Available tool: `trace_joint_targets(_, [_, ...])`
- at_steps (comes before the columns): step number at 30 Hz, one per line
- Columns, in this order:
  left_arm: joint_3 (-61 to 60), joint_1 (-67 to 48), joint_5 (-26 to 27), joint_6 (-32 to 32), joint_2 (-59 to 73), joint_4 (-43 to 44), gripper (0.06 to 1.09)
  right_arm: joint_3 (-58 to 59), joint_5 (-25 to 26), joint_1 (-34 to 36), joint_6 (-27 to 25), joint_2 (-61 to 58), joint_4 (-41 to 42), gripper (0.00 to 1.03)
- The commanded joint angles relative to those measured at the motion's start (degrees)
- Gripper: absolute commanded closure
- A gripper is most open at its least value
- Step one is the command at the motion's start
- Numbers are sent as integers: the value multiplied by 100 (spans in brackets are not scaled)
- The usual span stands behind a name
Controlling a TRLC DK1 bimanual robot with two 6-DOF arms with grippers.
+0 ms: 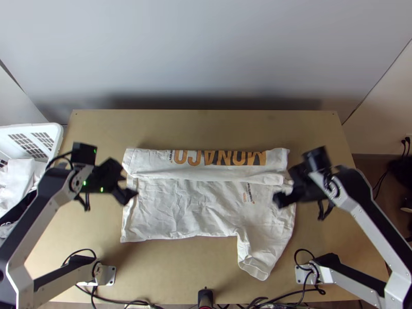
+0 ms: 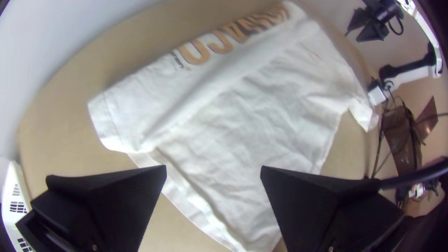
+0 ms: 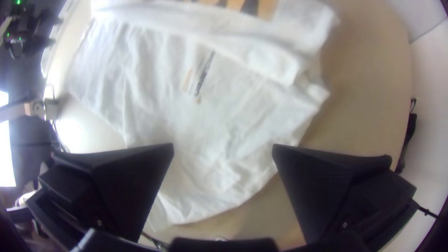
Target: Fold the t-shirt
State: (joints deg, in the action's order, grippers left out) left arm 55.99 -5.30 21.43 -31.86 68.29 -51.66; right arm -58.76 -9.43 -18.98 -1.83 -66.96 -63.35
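The wooden table (image 1: 206,288) is backed by a pale wall (image 1: 206,56). One white shirt (image 1: 180,206) is laid across its middle, the far part folded over nearward. One basket (image 1: 31,126) is set at the left. Two grippers, left (image 1: 130,180) and right (image 1: 286,189), are held spread by the shirt's sides.

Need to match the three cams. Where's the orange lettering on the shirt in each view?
Top view: orange lettering along the folded strip at the shirt's far side.
Left wrist view: orange lettering on the same strip, beyond the small black print at its end.
Right wrist view: orange lettering partly cut off by the picture's edge.
Shared landmark: the sleeve jutting out on the side opposite the strip.
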Motion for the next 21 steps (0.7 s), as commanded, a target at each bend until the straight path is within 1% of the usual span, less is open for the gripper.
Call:
trace_joint_targets(1, [-642, -235, 1, -910, -721, -1338, 10, 436, -279, -1275, -116, 508, -1399, 5])
trace_joint_targets(4, [-932, -235, -60, -1068, -984, -1461, 10, 699, -252, -1872, -134, 930, -1311, 5])
trace_joint_targets(7, [-1371, -226, -394, -1314, -1283, -1206, 10, 1095, 258, -2417, -239, 1493, -784, 5])
trace_joint_targets(9, [-1617, -199, -552, -1473, -1389, -1039, 10, 1288, 592, -2936, -204, 1598, -652, 5])
trace_joint_targets(13, [-1872, -173, -658, -1701, -1398, -925, 10, 1561, 662, -3551, -266, 1651, -503, 5])
trace_joint_targets(15, [-1916, -173, -684, -1850, -1398, -925, 10, 1693, 723, -3832, -380, 1686, -415, 5])
trace_joint_targets(21, [-2004, -270, -834, -2211, -1301, -855, 10, 1728, 679, -4562, -529, 1431, -336, 5])
